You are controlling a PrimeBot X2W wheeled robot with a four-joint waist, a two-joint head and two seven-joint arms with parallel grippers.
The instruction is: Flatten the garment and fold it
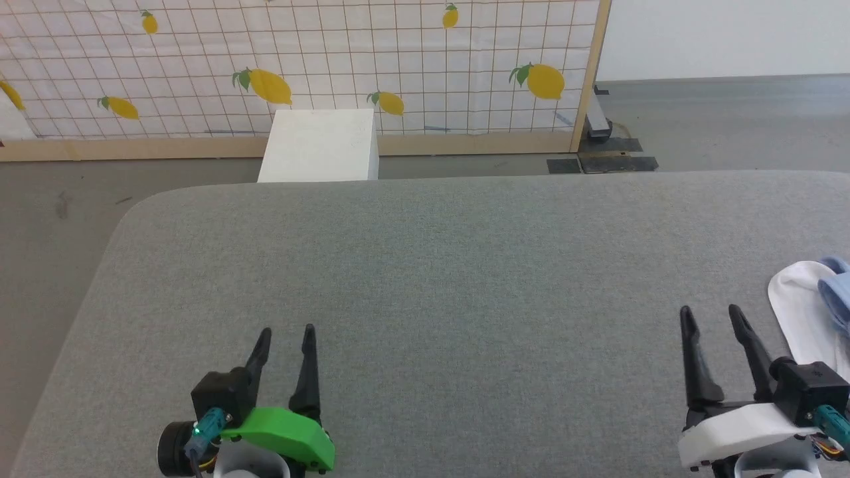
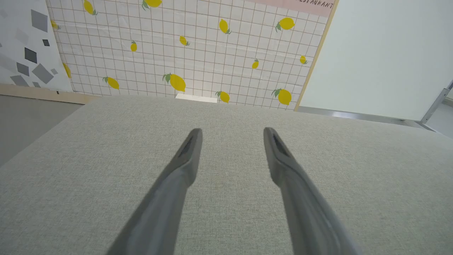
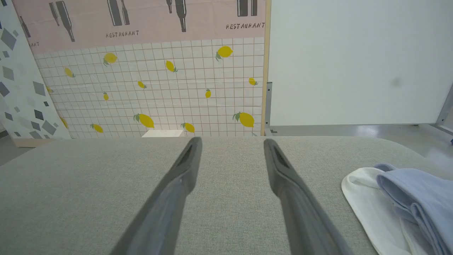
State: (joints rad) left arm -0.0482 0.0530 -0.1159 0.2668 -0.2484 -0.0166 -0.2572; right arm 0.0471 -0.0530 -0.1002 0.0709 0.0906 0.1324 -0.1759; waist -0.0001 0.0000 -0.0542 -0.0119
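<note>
At the 3 o'clock edge of the head view, the garment (image 1: 807,312) lies bunched on the grey surface (image 1: 465,265), with part of it running out of frame. It sits near the right hand (image 1: 709,311), at about 3 o'clock from the fingertips and not touching them. The left hand (image 1: 287,329) is well apart at 9 o'clock, so the right arm is plainly the nearer one for a first reach. Both hands hover with fingers spread wide and nothing between them, which the left wrist view (image 2: 232,131) and the right wrist view (image 3: 232,140) both confirm.

Seen from the right wrist, the garment (image 3: 407,198) is soft knit cloth. A rounded white lobe lies flat against the surface, and light blue layers are folded over it in thick, rolled ridges. Heaped like this, it shows no long axis I can read. The surface is a tight, matte woven cover with rounded corners. The cloth looks limp, so it would probably drag and bunch rather than slide whole.
</note>
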